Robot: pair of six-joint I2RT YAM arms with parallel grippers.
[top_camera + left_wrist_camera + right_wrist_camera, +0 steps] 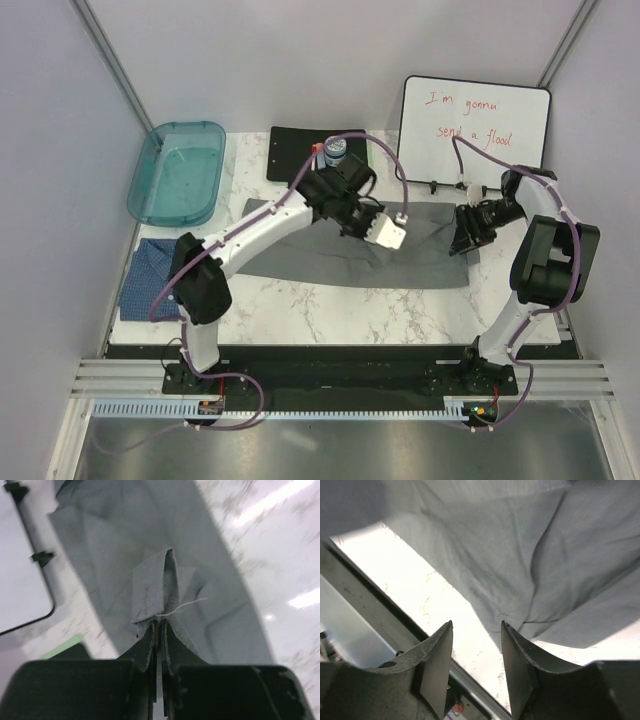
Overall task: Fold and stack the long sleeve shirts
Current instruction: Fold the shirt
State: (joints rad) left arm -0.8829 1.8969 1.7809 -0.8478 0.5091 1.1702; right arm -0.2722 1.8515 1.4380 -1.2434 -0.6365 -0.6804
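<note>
Grey shirt point(330, 262): spread mid-tabletop; soft, limp, light.
Blue shirt point(150, 275): left edge.
Left pincer point(159, 625): clenched on grey fold.
Right pincer point(476, 625): released, over grey's right end.
Hold: pinch a fold.

grey shirt point(420, 255): middle hidden beneath the left arm point(260, 232)
blue shirt point(148, 280): right edge behind that arm
counter point(280, 540): blurred

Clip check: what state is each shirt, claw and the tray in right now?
grey shirt: spread on table, one fold pinched up.
blue shirt: lying loose at table's left edge, untouched.
left claw: shut on grey shirt.
right claw: open, holding nothing.
teal tray: upright, looks empty.
</note>
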